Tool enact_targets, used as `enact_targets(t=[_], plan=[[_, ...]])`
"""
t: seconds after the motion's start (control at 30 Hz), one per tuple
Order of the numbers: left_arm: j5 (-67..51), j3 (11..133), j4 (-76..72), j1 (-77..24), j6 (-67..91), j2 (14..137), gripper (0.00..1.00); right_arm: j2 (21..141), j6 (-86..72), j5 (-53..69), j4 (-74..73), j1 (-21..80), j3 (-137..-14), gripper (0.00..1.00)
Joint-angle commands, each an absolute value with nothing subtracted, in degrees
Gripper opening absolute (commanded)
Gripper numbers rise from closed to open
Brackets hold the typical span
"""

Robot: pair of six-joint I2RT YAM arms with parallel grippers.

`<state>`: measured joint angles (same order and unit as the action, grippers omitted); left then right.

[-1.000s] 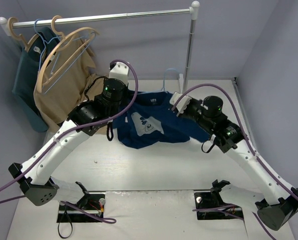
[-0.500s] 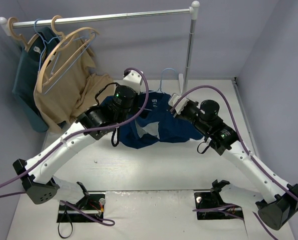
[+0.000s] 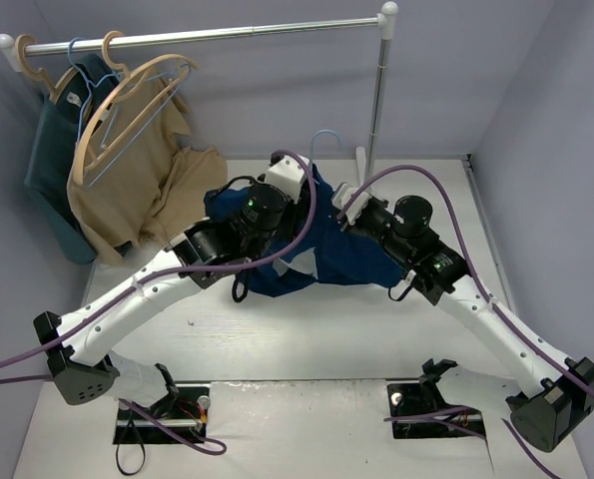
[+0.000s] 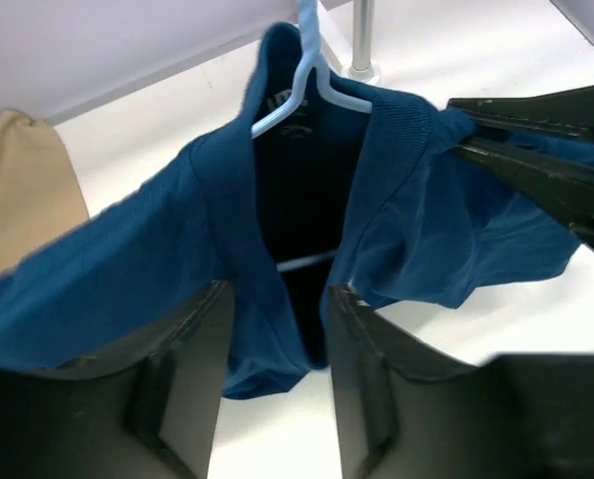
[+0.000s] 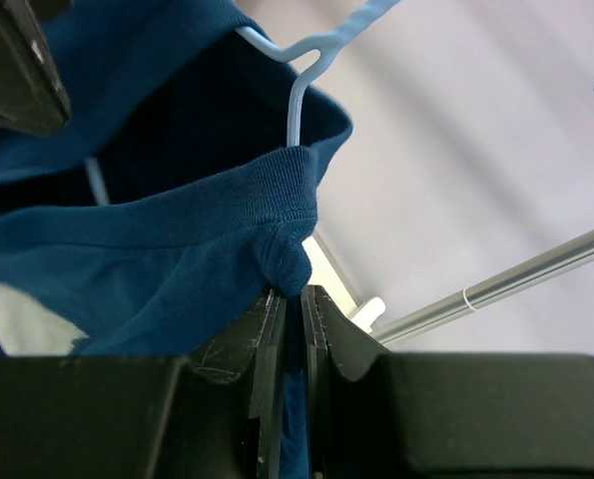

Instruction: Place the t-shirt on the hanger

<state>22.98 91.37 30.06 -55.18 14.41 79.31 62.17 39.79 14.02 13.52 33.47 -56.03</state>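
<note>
The navy t-shirt (image 3: 348, 257) hangs bunched between my two arms, lifted off the table at the collar. The light-blue hanger (image 3: 322, 139) sits inside the neck opening, its hook sticking up above the collar (image 4: 309, 62). My left gripper (image 3: 295, 190) is open; a fold of the shirt (image 4: 127, 269) hangs loose between its fingers (image 4: 192, 334), not pinched. My right gripper (image 5: 289, 299) is shut on the t-shirt's ribbed collar edge (image 5: 287, 249), just below the hanger's neck (image 5: 298, 90). The chest print is mostly hidden by the folds.
A clothes rail (image 3: 207, 33) on a metal pole (image 3: 376, 90) spans the back. From its left end hang a tan garment (image 3: 147, 190), a dark teal garment (image 3: 47, 160) and tan wooden hangers (image 3: 127, 100). The pole's base (image 4: 361, 70) stands just behind the shirt.
My left arm swung right and slightly toward the front, carrying the collar over the hanger, and its jaws have now parted. The right arm edged left, still gripping. The shirt bunched up.
</note>
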Motion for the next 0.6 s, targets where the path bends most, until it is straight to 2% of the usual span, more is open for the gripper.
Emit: enact_targets(t=[0.0,0.1,0.33,0.5,0.57], plan=[[25.04,92.55,26.63,-55.46,10.48,74.72,0.43,59.68,39.02,15.29,22.33,33.93,-56.78,0.0],[25.58,93.51,26.63,-54.93,6.26,72.87,0.54,58.98,39.55,15.38,21.62,33.93,-56.25,0.0],[19.0,97.38,31.54,-49.15,0.09,71.81,0.56,58.54,38.94,17.4,21.45,33.84,-55.37,0.0],[-1.73,97.47,33.39,-33.88,0.18,71.01,0.56,57.57,38.76,20.65,20.13,33.84,-55.37,0.0],[-9.97,98.87,36.73,-30.6,-2.28,71.98,0.56,57.13,38.5,21.62,19.43,33.84,-55.28,0.0]])
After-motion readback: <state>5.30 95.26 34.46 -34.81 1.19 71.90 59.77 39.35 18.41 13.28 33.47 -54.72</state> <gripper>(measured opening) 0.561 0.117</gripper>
